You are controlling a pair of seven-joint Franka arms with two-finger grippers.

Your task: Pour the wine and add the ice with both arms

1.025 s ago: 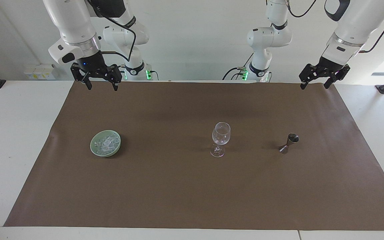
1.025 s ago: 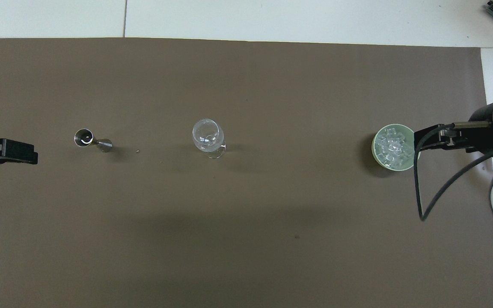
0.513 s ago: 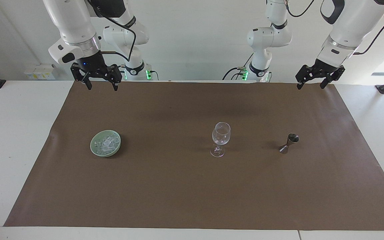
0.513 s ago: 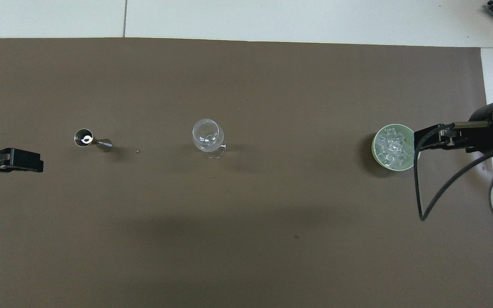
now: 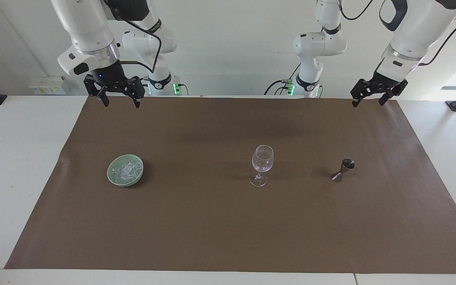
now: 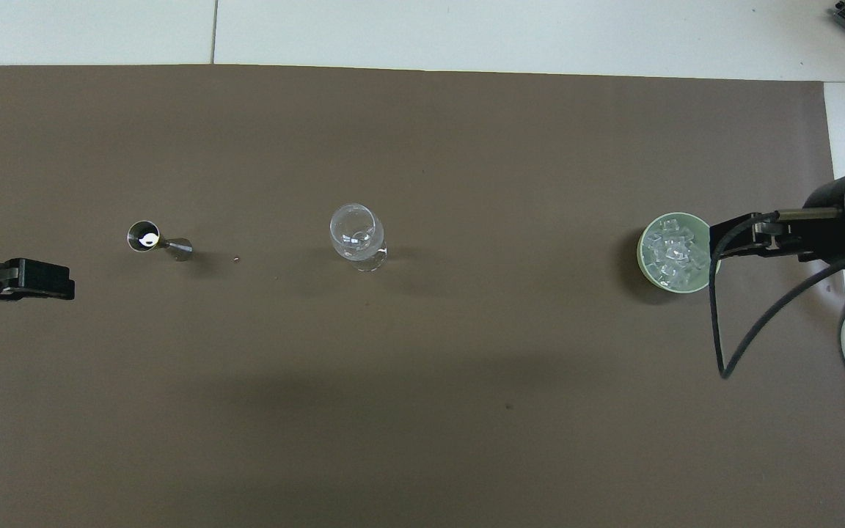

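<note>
Facing view: right gripper (image 5: 120, 100) and left gripper (image 5: 367, 99) hang high over the mat's (image 5: 212, 221) robot-side edge, fingers wide, holding nothing. Ice (image 5: 125, 171) heaped in bowl (image 5: 111, 179) toward right arm's end; glass (image 5: 262, 163) mid-mat, jigger (image 5: 343, 170) toward left arm's end.

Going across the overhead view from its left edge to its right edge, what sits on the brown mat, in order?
Small steel hourglass-shaped jigger → clear stemmed wine glass → pale green bowl heaped with clear ice chunks.
</note>
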